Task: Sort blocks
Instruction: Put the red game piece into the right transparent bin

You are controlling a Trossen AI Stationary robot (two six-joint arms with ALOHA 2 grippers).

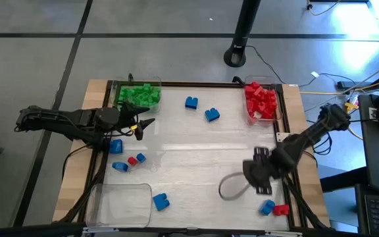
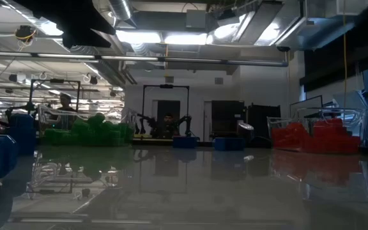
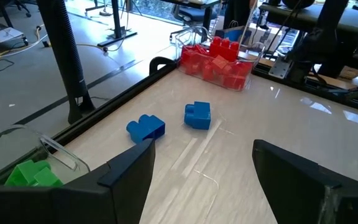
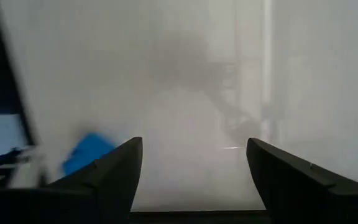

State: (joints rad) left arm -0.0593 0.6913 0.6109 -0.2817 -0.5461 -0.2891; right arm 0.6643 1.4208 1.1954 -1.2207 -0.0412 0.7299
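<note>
Green blocks (image 1: 139,94) fill a clear tray at the far left, and red blocks (image 1: 260,100) fill one at the far right. Two blue blocks (image 1: 191,103) (image 1: 212,114) lie loose between them. A few blue ones and a red one (image 1: 132,160) lie at the left edge. A single blue block (image 1: 160,201) lies near the front, and a blue and red pair (image 1: 273,209) lies at the near right. My left gripper (image 1: 143,125) hovers open at the left. My right gripper (image 1: 258,172) is open and points down over bare table, just short of the pair.
A clear tray (image 1: 117,201) with nothing in it sits at the near left corner. A dark rail (image 3: 123,93) frames the table's edges. A wide bare stretch of tabletop (image 1: 196,158) lies in the middle.
</note>
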